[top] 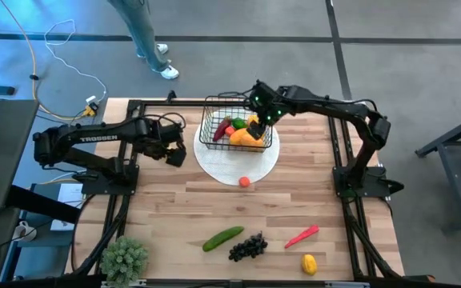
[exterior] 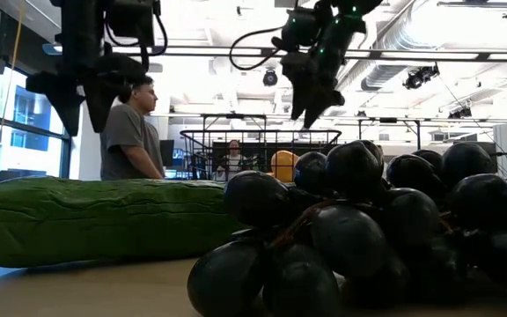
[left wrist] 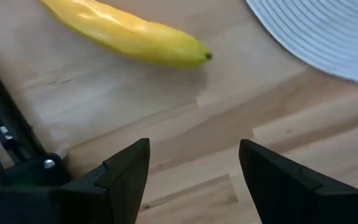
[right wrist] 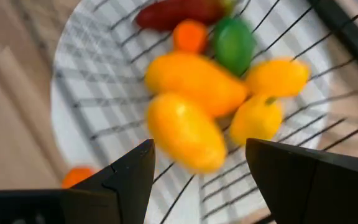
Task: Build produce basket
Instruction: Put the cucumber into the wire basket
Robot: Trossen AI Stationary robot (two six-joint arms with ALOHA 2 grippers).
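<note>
On the far middle of the pale wooden table (top: 174, 216), made of long planks with visible seams, stands the basket (top: 214, 128), a black box of thin wire mesh, resting on a round white plate (top: 238, 170) with fine ridges. Inside the basket lie smooth, glossy plastic fruits: two orange-yellow mangoes (right wrist: 194, 84), oval and rounded, a lemon (right wrist: 257, 118), a small green fruit (right wrist: 234, 43), a small orange (right wrist: 189, 35) and a dark red chili (right wrist: 179, 12). The right gripper (top: 256, 128) hangs just above the basket, its two dark fingers apart and holding nothing. The left gripper (top: 174, 154) is over bare wood to the left of the plate, also standing open and empty; a yellow banana (left wrist: 126, 34), long and curved, lies on the planks near it. One small orange ball (top: 246, 182) sits on the plate's near edge. At the near side lie a bumpy green cucumber (top: 222, 238), a bunch of dark round grapes (top: 247, 246), a red chili pepper (top: 301, 236) and a yellow lemon (top: 309, 263); a bushy green plant (top: 124, 258) stands at the corner. Beyond the table, a person (exterior: 130, 132) in a grey shirt stands on the grey floor.
</note>
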